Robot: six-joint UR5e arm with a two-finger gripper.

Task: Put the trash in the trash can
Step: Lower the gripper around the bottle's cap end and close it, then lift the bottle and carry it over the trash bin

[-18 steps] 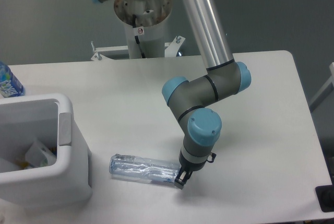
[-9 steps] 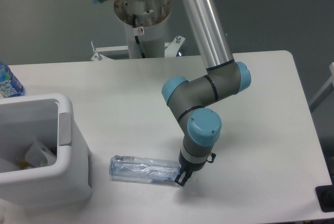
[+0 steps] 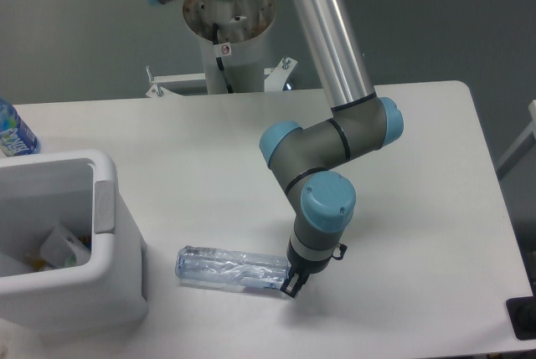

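Observation:
The crushed clear plastic bottle (image 3: 230,269) lies on its side on the white table, near the front edge and just right of the trash can (image 3: 126,279). My gripper (image 3: 291,285) points straight down at the bottle's right end, with its dark fingers around that end and low on the table. The fingers are small and dark, so their hold on the bottle is unclear. The bottle's cap is hidden by them. A bent white paper scrap (image 3: 63,246) lies inside the white bin, which has a grey panel (image 3: 103,206) on its right rim.
An uncrushed bottle with a blue label (image 3: 12,133) stands at the table's far left edge, behind the bin. The robot's base column (image 3: 228,37) rises behind the table. A dark object (image 3: 523,317) sits at the front right corner.

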